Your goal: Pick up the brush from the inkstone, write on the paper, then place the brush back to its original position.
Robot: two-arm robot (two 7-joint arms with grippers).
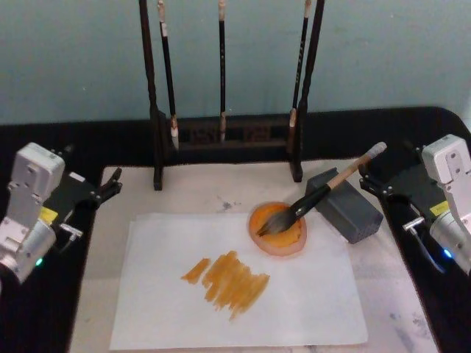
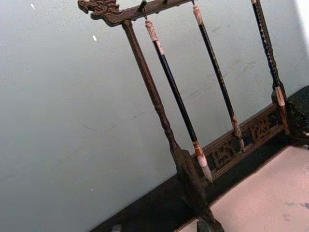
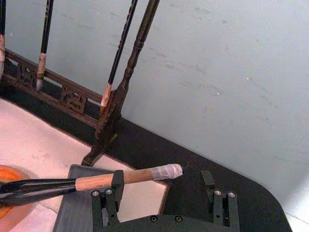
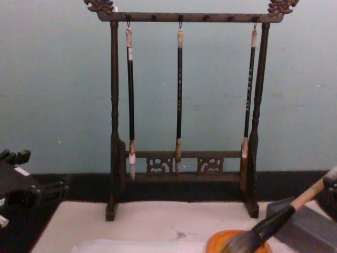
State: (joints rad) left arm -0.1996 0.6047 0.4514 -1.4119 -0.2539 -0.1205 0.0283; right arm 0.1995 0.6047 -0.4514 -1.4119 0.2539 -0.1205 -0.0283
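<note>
Lying along a 2-to-8 o'clock line, the brush [image 1: 324, 193] points its taped end at the nearer right gripper [image 3: 162, 181], fingers spread; left gripper [image 1: 110, 185] parked at 9 o'clock.

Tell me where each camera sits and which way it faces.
Head: above, looking down at bright white paper sheet; left gripper, right gripper at edges.
Chest: low, facing dark wooden brush rack; left gripper lower left.
Left wrist: toward the rack.
Right wrist: across its open gripper at thick pale-handled brush.
All share the rack.
</note>
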